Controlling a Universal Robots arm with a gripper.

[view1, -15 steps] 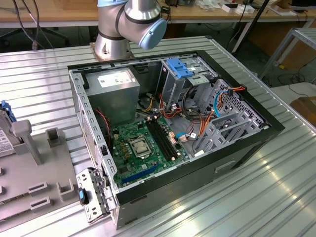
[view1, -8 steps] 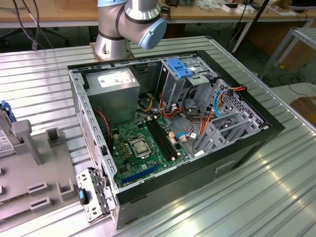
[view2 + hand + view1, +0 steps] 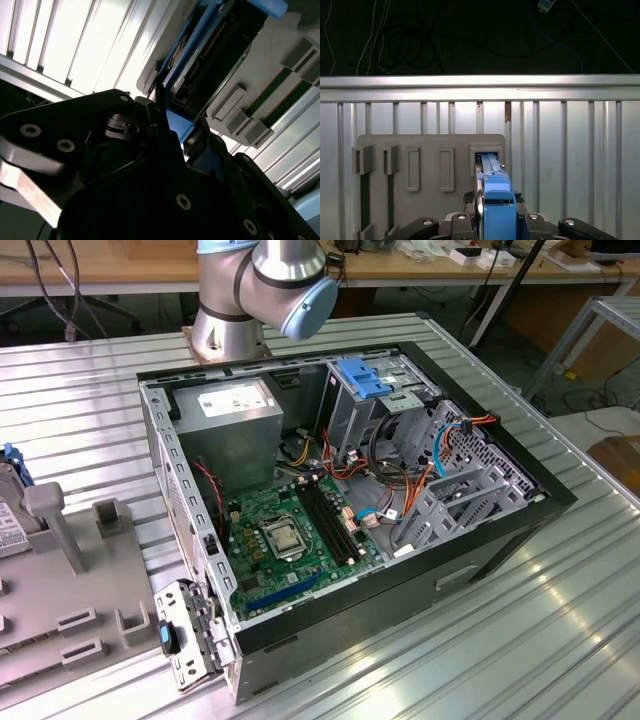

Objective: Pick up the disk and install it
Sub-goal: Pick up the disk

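Note:
The disk (image 3: 490, 167) stands on its edge in the end slot of a grey holder plate (image 3: 430, 142), its bright blue rail facing the first wrist camera. My gripper (image 3: 496, 198) sits low over it, with a black finger on each side of the blue rail, not yet shut on the disk. In the second wrist view the disk (image 3: 210, 55) shows its dark side and blue frame just beyond the gripper (image 3: 175, 127). In the exterior view the disk (image 3: 8, 502) sits at the far left edge, on the holder plate (image 3: 100, 570).
An open computer case (image 3: 420, 570) lies in the middle of the ribbed metal table (image 3: 560, 640), with the motherboard (image 3: 290, 530), a grey power-supply box (image 3: 235, 420) and a silver drive cage with a blue latch (image 3: 368, 380). The arm's base (image 3: 260, 290) stands behind it.

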